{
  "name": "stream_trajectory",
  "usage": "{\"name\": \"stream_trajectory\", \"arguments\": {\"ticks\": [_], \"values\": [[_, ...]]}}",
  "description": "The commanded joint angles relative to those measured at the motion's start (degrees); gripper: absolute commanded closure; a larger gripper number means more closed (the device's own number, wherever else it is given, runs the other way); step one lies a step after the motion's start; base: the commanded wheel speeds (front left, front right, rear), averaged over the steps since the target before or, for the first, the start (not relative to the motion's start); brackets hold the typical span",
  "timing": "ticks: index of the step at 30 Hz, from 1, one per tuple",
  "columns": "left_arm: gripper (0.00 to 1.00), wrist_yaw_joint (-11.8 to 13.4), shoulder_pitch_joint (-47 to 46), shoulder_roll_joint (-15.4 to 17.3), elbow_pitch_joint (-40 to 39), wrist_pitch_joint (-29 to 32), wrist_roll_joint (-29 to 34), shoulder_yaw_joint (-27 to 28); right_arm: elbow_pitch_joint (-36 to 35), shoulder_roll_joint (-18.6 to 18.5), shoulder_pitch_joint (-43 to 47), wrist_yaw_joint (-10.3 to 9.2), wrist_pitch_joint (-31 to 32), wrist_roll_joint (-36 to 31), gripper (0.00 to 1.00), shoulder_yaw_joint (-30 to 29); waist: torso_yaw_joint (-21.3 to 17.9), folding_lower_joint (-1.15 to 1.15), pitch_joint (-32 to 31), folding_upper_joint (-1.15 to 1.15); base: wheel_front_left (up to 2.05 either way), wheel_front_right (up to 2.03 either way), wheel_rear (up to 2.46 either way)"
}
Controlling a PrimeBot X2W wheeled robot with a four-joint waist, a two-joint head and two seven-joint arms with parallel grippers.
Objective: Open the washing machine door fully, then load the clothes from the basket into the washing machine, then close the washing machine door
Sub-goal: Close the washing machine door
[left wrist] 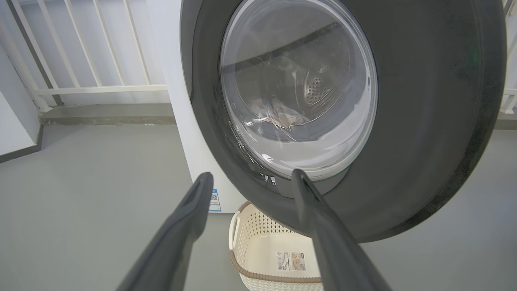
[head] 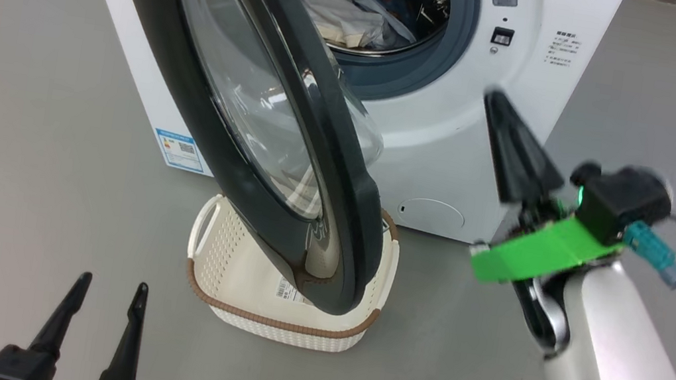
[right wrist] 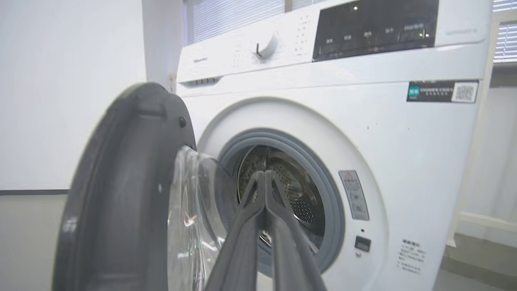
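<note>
In front of the robot, washing machine [head: 450,153]: stood on the grey floor [head: 13,168] with its drum mouth uncovered.
Washing machine door [head: 340,217]: hung about half swung, hinged on the robot's left, with its glass bowl facing the opening and its lower edge over the basket.
Basket [head: 283,335]: sat on the floor just before the machine, under the door; it looked empty, with the label on its bottom bare.
Clothes [head: 344,13]: lay inside the drum as a pale rumpled heap, none trailing over the gasket as far as could be seen.
Right gripper [head: 500,110]: was raised to the right of the opening with its fingers pressed together on nothing, clear of the door.
Left gripper [head: 114,283]: was low on the left with its fingers spread and nothing between them, facing the door's outer side.
Step in hand: judged to be closing the door, since the load appeared to be in.
How to do it well: push flat on the black ring near the free edge, not on the glass; follow the hinge's arc; keep the right arm out of the gap; press until the latch catches.
Risk: the door's lower edge passed close above the basket rim and might brush it.
</note>
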Motion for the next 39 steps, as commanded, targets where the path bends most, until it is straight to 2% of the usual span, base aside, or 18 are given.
{"name": "stream_trajectory", "arguments": {"ticks": [1, 6, 9, 12, 16, 21, 27, 39], "values": [[0.0, 0.0, -3.2, 0.9, -1.1, -0.8, 0.6, 2.0, -5.0, 1.2, -3.4, 0.09, -0.5, 0.8, 1.0, 3.0, 0.0, 0.0, 0.2, 0.0, 0.0, 0.0, 0.0], [0.0, 0.3, -3.5, 1.0, -1.3, -1.4, 0.6, 2.2, -14.6, 1.6, -6.0, 0.09, 0.8, 1.6, 1.0, 7.8, 0.1, 0.0, 0.2, 0.0, 0.0, 0.0, 0.0], [0.0, 0.4, -3.9, 1.2, -1.3, -1.7, 0.7, 2.1, -20.0, 1.8, -5.8, 0.09, 4.2, 2.4, 1.0, 12.8, 0.3, 0.0, 0.4, 0.0, 0.0, 0.0, 0.0], [0.0, 0.5, -4.2, 1.1, -1.4, -2.0, 0.6, 2.1, -21.5, 1.9, -4.2, 0.09, 8.5, 4.3, 1.0, 18.4, 0.6, 0.0, 0.7, 0.0, 0.0, 0.0, 0.0], [0.0, 0.6, -4.8, 0.8, -1.2, -2.6, 0.5, 2.0, -18.0, 1.9, -1.6, 0.09, 12.4, 7.0, 1.0, 24.1, 1.0, 0.0, 1.0, 0.0, 0.0, 0.0, 0.0], [0.0, 0.6, -5.1, 0.9, -0.8, -3.1, 0.6, 1.7, -9.2, 2.0, 0.5, 0.09, 12.5, 9.2, 1.0, 28.7, 1.6, 0.0, 1.1, 0.0, 0.0, 0.0, 0.0], [0.0, 0.6, -5.0, 1.0, -0.4, -3.4, 0.5, 1.4, -4.2, 2.0, -1.0, 0.09, 9.8, 10.1, 1.0, 28.3, 1.7, 0.0, 0.9, 0.0, 0.0, 0.0, 0.0], [0.0, 0.9, -4.7, 1.3, -0.1, -3.4, 0.4, 0.8, 0.2, 2.0, -3.0, 0.09, 8.2, 9.7, 1.0, 24.4, 1.7, 0.0, 0.0, 0.0, 0.0, 0.0, 0.0]]}}
